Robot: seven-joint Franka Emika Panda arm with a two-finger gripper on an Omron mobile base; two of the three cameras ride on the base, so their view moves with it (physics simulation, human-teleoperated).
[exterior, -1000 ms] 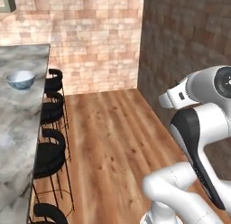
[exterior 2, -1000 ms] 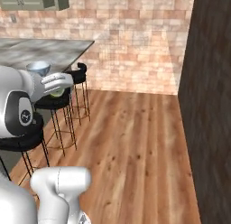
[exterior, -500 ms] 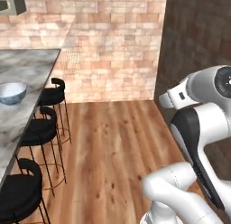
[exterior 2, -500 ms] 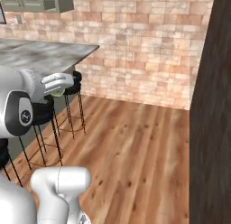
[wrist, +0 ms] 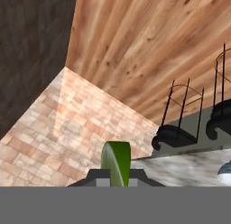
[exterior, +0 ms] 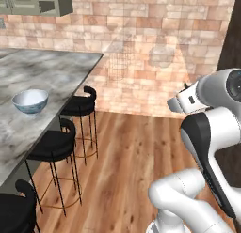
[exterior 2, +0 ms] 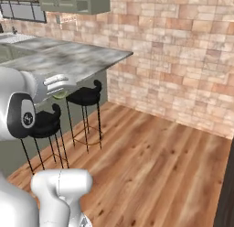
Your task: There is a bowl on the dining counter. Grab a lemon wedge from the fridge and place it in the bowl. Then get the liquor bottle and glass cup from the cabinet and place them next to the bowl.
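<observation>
The fingers (wrist: 115, 182) are clamped on the lemon wedge (wrist: 116, 163), whose green rind stands up as a narrow upright sliver between them in the hand view, its long axis running along the fingers' own line. From where I stand the arm is carried high above the wooden floor (exterior: 136, 166), well apart from the table (exterior: 56, 81). The bowl (exterior: 30, 100) sits on the table near its long stool-side edge, off to the arm's left and somewhat ahead, with the row of black stools (exterior: 80, 105) between floor and table edge. In the right base view the hand (exterior 2: 55, 84) points toward that same edge. I judge the wedge must travel leftward, over the stools and the table's edge, before it can be lowered into the bowl.
</observation>
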